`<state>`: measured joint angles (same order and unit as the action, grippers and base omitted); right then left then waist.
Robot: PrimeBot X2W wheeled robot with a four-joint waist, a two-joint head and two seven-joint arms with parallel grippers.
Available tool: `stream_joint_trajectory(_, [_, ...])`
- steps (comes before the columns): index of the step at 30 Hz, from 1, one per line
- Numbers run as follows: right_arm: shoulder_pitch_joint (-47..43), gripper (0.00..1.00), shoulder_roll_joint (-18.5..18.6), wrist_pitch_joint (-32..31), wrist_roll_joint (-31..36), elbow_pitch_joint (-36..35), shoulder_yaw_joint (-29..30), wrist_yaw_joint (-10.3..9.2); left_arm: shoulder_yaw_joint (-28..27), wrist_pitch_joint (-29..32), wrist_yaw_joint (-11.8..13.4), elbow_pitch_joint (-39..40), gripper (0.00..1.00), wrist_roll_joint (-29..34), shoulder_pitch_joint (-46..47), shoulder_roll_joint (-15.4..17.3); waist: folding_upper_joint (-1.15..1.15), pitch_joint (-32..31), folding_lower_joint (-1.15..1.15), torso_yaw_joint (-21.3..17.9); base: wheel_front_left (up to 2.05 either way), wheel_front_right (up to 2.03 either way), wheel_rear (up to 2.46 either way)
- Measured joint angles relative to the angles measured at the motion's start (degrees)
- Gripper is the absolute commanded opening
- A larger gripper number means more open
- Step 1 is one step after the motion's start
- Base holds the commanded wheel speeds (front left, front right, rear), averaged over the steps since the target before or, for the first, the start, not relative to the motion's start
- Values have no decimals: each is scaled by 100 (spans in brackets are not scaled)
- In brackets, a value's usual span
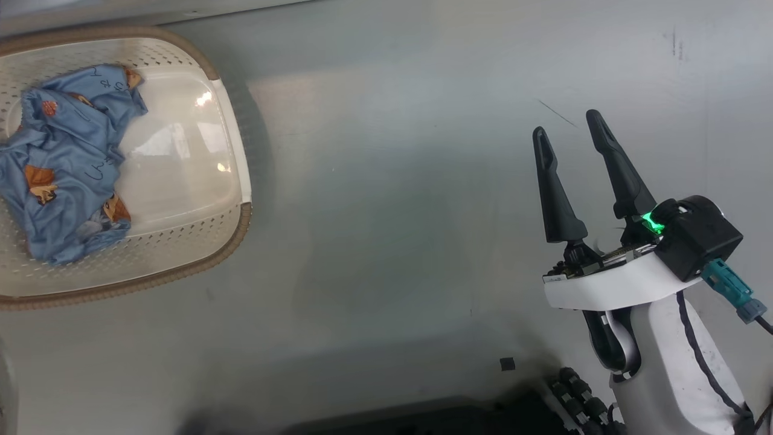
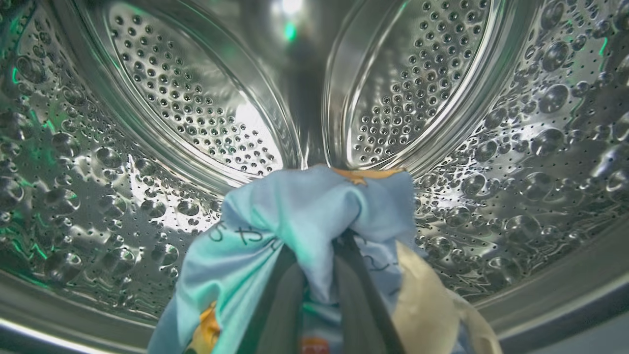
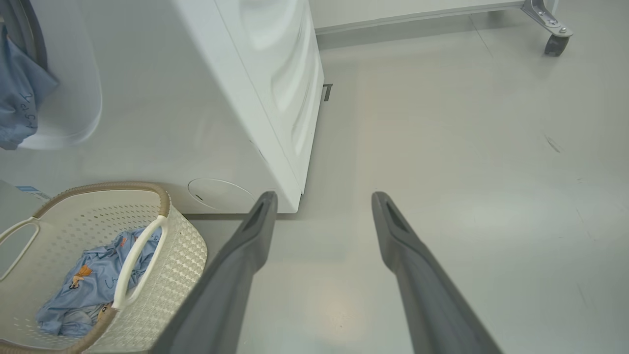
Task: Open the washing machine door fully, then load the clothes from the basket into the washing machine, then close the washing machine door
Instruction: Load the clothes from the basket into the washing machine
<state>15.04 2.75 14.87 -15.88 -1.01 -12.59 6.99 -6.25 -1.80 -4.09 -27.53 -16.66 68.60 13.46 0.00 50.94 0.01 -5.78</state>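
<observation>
left gripper deep in the drum, clamped on a piece of the clothes

the door step looked done, since the left wrist view sat inside the perforated steel of the washing machine, and loading was partway through. the 2 left fingers were nearly together, pinching light blue printed fabric with a cream fold beside it, held above the drum's lower wall and not yet let go. another blue bundle lay in the basket, which stood on the floor just beside the machine's front. the right gripper hung over bare floor well apart from the basket, its fingers spread wide with nothing between them. left to do, as i judged it: release this piece, fetch the other bundle, then close the door.
</observation>
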Motion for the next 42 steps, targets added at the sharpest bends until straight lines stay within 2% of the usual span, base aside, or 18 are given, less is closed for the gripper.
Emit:
stream_joint_trajectory(3, [3, 100, 0, 0, -62, 32, -87, 0, 43, -77, -18, 1, 0, 108, 215, 169, 0, 102, 0, -66, 0, 0, 0])
stream_joint_trajectory(8, [9, 100, 5, 0, -169, 76, -187, 0, 189, -888, -31, 294, 0, 547, 703, 401, 0, 254, 0, -167, 0, 0, 0])
stream_joint_trajectory(12, [79, 100, 4, 0, -177, 89, -198, 0, 292, -1429, -34, 404, 0, 623, 983, 370, 0, 358, 0, -220, 0, 0, 0])
stream_joint_trajectory(21, [175, 100, 4, 0, -201, 133, -182, 0, 392, -1388, -58, 432, 0, 867, 1009, 334, 0, 420, 0, -244, 0, 0, 0])
stream_joint_trajectory(27, [237, 100, 7, 0, -218, 152, -205, 0, 280, -1341, -82, 1151, 0, 921, 1257, 311, 0, 454, 0, -231, 0, 0, 0])
stream_joint_trajectory(30, [258, 100, 8, 0, -218, 194, -212, 0, 169, -1339, -66, 702, 0, 861, 1131, 208, 0, 460, 0, -225, 0, 0, 0])
stream_joint_trajectory(31, [275, 100, 7, 0, -218, 208, -219, 0, 131, -1338, -47, 464, 27, 816, 1048, 155, 0, 458, 0, -223, 0, 0, 0])
stream_joint_trajectory(32, [297, 100, 8, 0, -218, 222, -223, 0, 115, -1337, -37, 318, 67, 800, 949, 124, 0, 456, 0, -222, 0, 0, 0])
stream_joint_trajectory(33, [321, 100, 8, 0, -220, 231, -229, 0, 102, -1338, -24, 163, 100, 794, 871, 98, 0, 452, 0, -221, 0, 0, 0])
stream_joint_trajectory(42, [337, 100, 9, 0, -241, 298, -231, 0, 77, -1339, 25, -303, 100, 720, 825, 13, 0, 400, -1, -195, 0, 0, 0])
